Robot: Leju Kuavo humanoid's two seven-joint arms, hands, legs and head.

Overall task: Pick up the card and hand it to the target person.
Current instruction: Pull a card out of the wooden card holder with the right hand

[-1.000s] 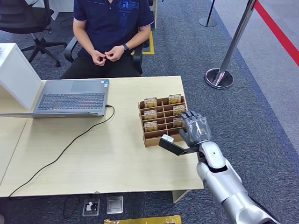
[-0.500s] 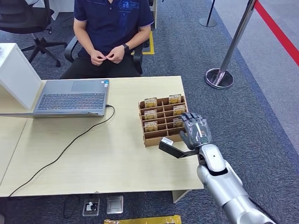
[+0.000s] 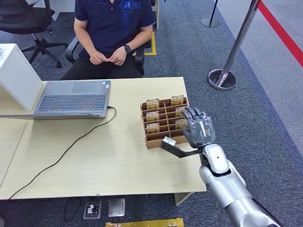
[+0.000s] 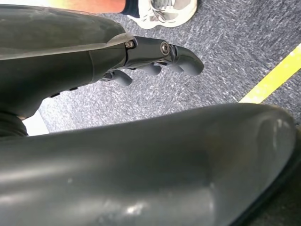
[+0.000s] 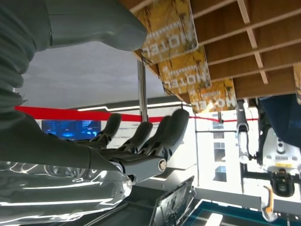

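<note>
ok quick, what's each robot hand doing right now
Left robot hand: holds nothing, fingers loosely extended, open.
Right robot hand: open beside the card tray, holding nothing.

A table (image 3: 107, 161) stands in front of the seated person (image 3: 112, 33), who is behind its far edge. On its left part sits an open laptop (image 3: 73, 99), with a cable (image 3: 67, 151) running from its right side toward the near left edge. On the right part lies a divided tray (image 3: 162, 135) with cards (image 3: 152, 103) standing in its compartments. The right robot hand (image 3: 198, 130) hovers at the tray's right near corner. A stanchion (image 3: 223, 78) stands on the floor to the right, beyond the table.
</note>
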